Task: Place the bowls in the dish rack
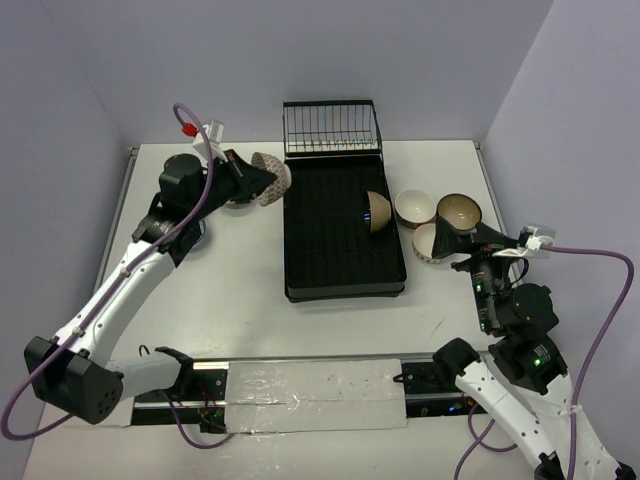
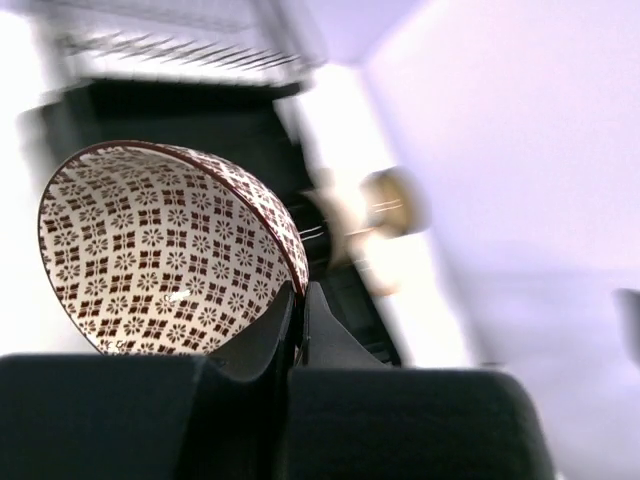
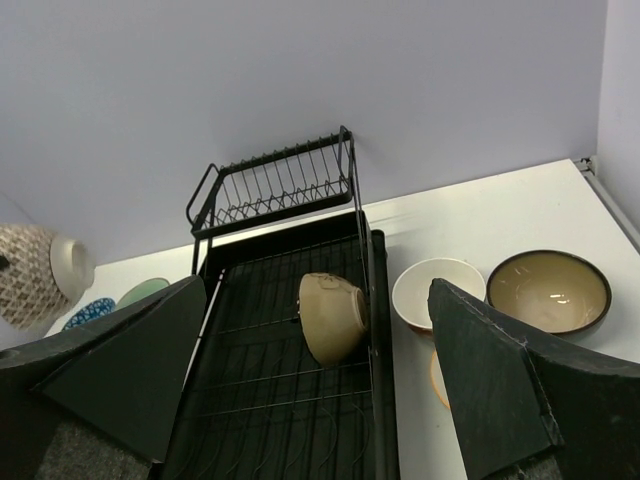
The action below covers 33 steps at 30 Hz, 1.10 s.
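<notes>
Left gripper (image 2: 297, 295): clamped on the rim of the patterned bowl (image 2: 160, 250), held aloft just beside the dish rack (image 1: 340, 275).
Loaded: one tan bowl (image 1: 378, 211), on its side against the rack's right wall. Outstanding: the held bowl; three bowls (image 1: 414, 207) right of the rack, near the wide-open right gripper (image 1: 448, 245); others at left, partly hidden.

I'm seeing a white bowl (image 2: 160, 250) printed all over with dark red flowers and crosses. Black dish rack (image 1: 330, 250), a plain tan bowl (image 1: 378, 211), a cream bowl (image 1: 414, 207), a dark-rimmed bowl (image 1: 459, 211) that's tan inside, white table (image 1: 230, 280).
</notes>
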Each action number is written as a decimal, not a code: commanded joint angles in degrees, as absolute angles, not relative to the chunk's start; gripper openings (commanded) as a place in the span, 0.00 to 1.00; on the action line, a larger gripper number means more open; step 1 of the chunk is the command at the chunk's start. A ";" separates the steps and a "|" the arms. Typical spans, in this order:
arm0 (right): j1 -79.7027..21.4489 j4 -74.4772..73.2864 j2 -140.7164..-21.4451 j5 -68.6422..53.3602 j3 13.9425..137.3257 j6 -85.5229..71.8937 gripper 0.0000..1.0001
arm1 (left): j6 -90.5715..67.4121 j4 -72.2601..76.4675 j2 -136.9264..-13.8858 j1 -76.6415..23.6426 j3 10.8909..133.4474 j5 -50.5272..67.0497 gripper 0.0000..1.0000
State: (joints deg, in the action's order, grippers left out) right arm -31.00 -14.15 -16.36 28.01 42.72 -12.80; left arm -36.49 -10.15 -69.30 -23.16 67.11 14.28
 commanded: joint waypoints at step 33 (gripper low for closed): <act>-31.82 -13.18 -16.26 27.60 42.54 -12.48 0.99 | -67.41 66.88 -105.99 -35.42 55.45 23.55 0.00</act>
